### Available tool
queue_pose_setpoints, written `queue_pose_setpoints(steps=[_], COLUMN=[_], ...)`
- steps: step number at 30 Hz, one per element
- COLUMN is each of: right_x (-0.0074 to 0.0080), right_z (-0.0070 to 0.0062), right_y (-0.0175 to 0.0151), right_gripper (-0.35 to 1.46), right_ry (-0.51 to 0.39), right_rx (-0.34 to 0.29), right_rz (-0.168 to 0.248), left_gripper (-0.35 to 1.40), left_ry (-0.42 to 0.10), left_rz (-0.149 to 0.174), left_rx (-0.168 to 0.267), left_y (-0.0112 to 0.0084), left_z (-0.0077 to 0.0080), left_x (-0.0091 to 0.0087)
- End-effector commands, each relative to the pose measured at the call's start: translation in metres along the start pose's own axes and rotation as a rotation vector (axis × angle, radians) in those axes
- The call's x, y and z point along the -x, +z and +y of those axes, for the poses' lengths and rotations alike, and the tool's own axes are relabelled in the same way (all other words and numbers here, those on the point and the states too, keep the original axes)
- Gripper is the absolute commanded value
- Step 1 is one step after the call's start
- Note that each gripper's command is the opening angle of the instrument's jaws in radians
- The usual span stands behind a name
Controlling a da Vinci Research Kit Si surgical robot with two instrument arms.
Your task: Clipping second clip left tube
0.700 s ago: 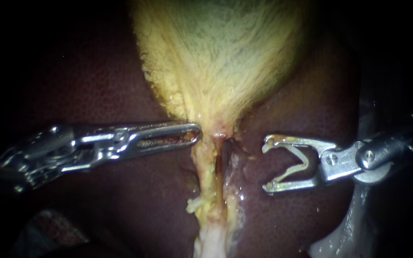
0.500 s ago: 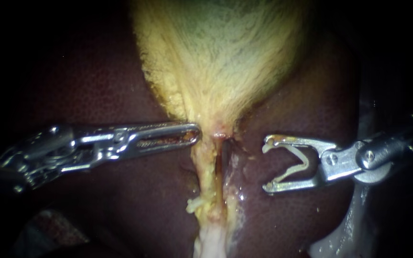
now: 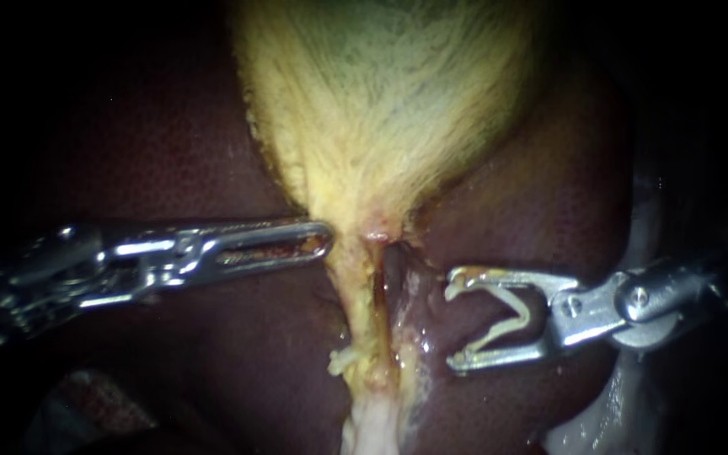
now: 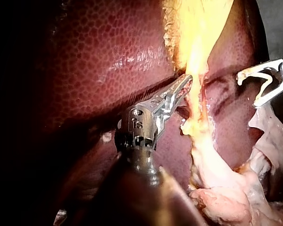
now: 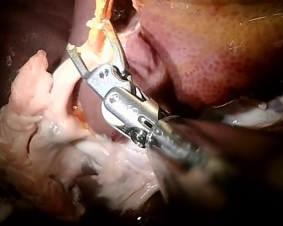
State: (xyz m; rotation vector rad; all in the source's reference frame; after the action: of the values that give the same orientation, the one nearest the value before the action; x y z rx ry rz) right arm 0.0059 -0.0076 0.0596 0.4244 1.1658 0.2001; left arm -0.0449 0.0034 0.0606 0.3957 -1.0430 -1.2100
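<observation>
The yellow gallbladder (image 3: 381,101) narrows down onto the dark liver (image 3: 170,152). From its neck the left tube (image 3: 362,312), a yellowish strand, runs downward. My left instrument (image 3: 320,239) has its jaws shut on the edge of the gallbladder's neck, also seen in the left wrist view (image 4: 186,84). My right instrument (image 3: 452,324) stands just right of the tube, not touching it. Its jaws are spread wide and carry a pale V-shaped clip (image 3: 526,316) between them, which faces the tube. The left wrist view shows that clip (image 4: 264,80) apart from the strand.
Right of the yellow strand lies a darker reddish strip (image 3: 396,278). Pale fatty tissue (image 3: 372,425) hangs below the tube and spreads under the right instrument (image 5: 42,122). A pale shiny surface (image 3: 625,404) borders the liver at the right.
Both instruments have moved left. The left one has drawn the gallbladder's neck and the strand's upper end leftward; the right one has brought its clip nearer the tube.
</observation>
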Motion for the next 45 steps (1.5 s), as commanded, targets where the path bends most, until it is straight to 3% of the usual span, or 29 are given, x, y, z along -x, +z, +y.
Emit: queue_pose_setpoints(steps=[1, 12, 18, 28, 32, 38, 45], right_x=[0.0001, 0.0009, 0.0017, 0.0039, 0.0048, 0.006, 0.0064], right_z=[-0.0001, -0.0002, 0.0004, 0.0022, 0.0026, 0.0029, 0.0026], right_y=[0.0003, 0.0065, 0.0091, 0.0102, 0.0105, 0.0114, 0.0129], right_gripper=[0.57, 0.57, 0.58, 0.58, 0.57, 0.57, 0.58], right_ry=[0.004, 0.046, 0.047, 0.044, 0.04, 0.035, 0.03], right_rx=[-0.005, -0.023, -0.028, -0.027, -0.027, -0.026, -0.022], right_rz=[0.0, 0.001, 0.001, -0.001, -0.025, -0.065, -0.069], left_gripper=[-0.35, -0.35, -0.35, -0.35, -0.35, -0.35, -0.35], left_ry=[0.0, -0.006, -0.008, -0.009, -0.01, -0.008, -0.004], left_rz=[0.0, -0.013, -0.017, -0.022, -0.029, -0.034, -0.037], left_rx=[0.0, 0.01, 0.013, 0.015, 0.017, 0.014, 0.014], left_y=[-0.0002, -0.0033, -0.004, -0.0048, -0.005, -0.0052, -0.0049], left_z=[0.0001, -0.0001, -0.0008, -0.0016, -0.002, -0.0027, -0.0029], left_x=[0.0001, 0.0006, 0.0006, 0.0005, 0.0005, 0.0008, 0.0011])
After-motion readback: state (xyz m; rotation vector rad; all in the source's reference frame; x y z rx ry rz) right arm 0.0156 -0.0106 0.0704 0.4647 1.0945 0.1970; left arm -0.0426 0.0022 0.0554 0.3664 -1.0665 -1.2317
